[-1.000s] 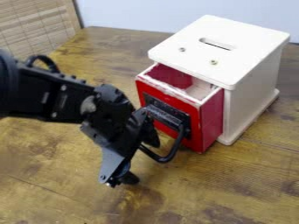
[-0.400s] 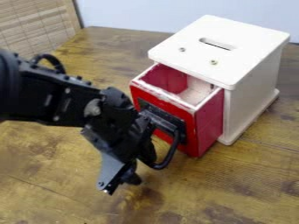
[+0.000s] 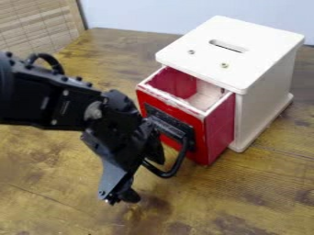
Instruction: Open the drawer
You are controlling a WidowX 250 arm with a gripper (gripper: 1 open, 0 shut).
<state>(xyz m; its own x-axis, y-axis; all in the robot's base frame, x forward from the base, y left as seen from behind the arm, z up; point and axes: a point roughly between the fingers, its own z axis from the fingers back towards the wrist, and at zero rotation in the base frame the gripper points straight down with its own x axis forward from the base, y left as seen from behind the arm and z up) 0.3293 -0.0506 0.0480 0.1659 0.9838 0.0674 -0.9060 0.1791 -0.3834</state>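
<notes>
So from my seat, the hand (image 3: 139, 174) looks wide open right now, one finger pointing down toward the surface (image 3: 73, 213) and well apart from the other side of the grip. I don't see it pinching anything. Whether the finger nearest the drawer is hooked in the handle or just beside it I honestly can't tell, since everything there is black on black. The big rounded loop handle (image 3: 183, 162) is right next to it, sticking out from the black plate (image 3: 168, 121) on the front of the red drawer (image 3: 221, 126). And here's the good bit: compared with a second ago, the drawer sits further out of the white box casing (image 3: 265, 87), and I can see more of the pale inside past the front's top edge. The hand has shifted too, a touch lower and away from the box. Between the last two views the drawer barely changes, so I think most of that pull had already happened. My read is that the task is pretty far along: the drawer is clearly partway open at the front of the casing, which still stands where it did. If more is wanted, I'd keep drawing straight back, gently, because with the jaws spread like this I could easily slip off the loop or twist the box.
</notes>
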